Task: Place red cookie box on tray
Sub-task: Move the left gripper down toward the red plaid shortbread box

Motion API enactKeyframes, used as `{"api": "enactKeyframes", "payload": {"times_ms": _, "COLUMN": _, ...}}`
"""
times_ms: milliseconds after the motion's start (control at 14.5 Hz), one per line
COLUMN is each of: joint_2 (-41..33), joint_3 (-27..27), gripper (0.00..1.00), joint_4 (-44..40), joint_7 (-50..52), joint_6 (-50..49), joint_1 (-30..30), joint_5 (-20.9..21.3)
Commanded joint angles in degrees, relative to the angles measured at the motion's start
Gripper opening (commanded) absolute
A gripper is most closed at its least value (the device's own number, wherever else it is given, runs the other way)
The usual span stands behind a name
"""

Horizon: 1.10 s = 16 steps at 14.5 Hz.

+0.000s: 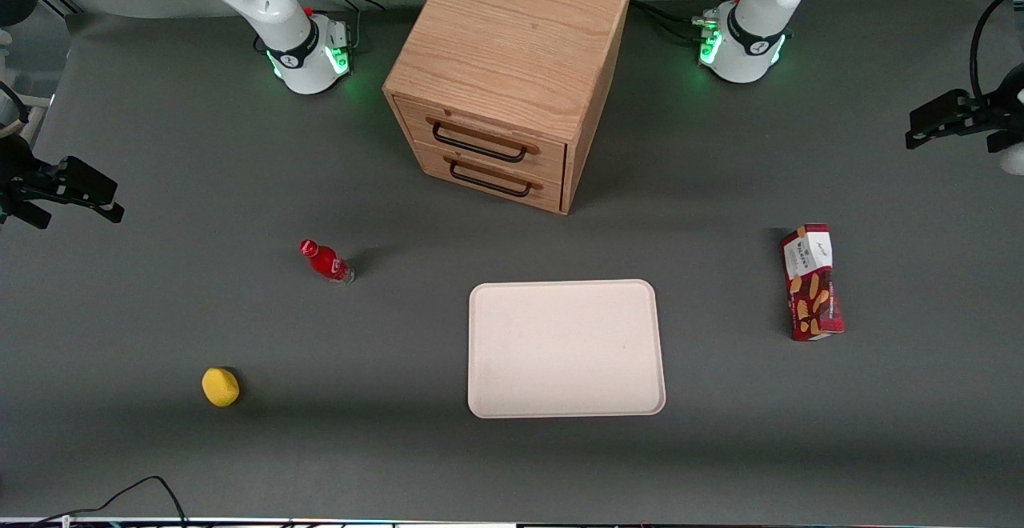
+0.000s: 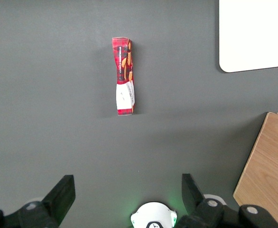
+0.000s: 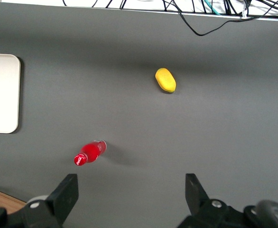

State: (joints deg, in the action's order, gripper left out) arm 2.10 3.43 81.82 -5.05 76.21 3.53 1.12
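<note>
Front view, biggest first: grey table (image 1: 880, 432), then the light oak two-drawer cabinet (image 1: 512, 72) with black handles, standing farther from the front camera than everything else on the table. Nearer that camera than the cabinet, roughly mid-table, is the large flat cream-white rectangular tray (image 1: 566, 348) with rounded corners, nothing on it. The slim dark red cookie box (image 1: 813, 282), with its white end panel and tan cookie pictures, lies flat on the table toward my end, well apart from the tray and level with its farther edge. Smaller stuff sits toward the parked arm's end: a small red bottle (image 1: 326, 261) and a yellow lemon-shaped lump (image 1: 220, 386). My gripper (image 1: 956, 120) hangs high at the table's edge on my side, fingers spread wide, holding nothing; wrist view confirms both black fingers (image 2: 60, 194) well apart with bare table between them. Key relation: the box is closer to the front camera than my gripper and sits further in toward mid-table, with its long axis running toward and away from that camera, white end farthest. In the wrist view that axis points between my fingers, so I'd judge they already line up with the narrow width: move across over the box, lower onto it, close across the short side, carry sideways to the tray.
</note>
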Motion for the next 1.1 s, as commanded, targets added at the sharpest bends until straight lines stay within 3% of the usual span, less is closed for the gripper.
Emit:
{"api": "enactKeyframes", "payload": {"times_ms": 0, "joint_2": 1.7, "joint_3": -0.2, "gripper": 1.00, "joint_4": -2.9, "joint_7": -1.5, "joint_6": -2.5, "joint_1": 0.4, "joint_5": 0.1}}
{"api": "enactKeyframes", "payload": {"times_ms": 276, "joint_2": 4.0, "joint_3": 0.8, "gripper": 1.00, "joint_4": 1.1, "joint_7": -1.5, "joint_6": -0.9, "joint_1": -0.1, "joint_5": 0.4}}
{"api": "enactKeyframes", "payload": {"times_ms": 552, "joint_2": 7.7, "joint_3": 4.5, "gripper": 1.00, "joint_4": 17.1, "joint_7": -9.1, "joint_6": 22.5, "joint_1": -0.1, "joint_5": 0.4}}
{"api": "enactKeyframes", "payload": {"times_ms": 1034, "joint_2": 20.9, "joint_3": 4.7, "gripper": 1.00, "joint_4": 32.1, "joint_7": -11.7, "joint_6": 62.2, "joint_1": 0.1, "joint_5": -4.6}}
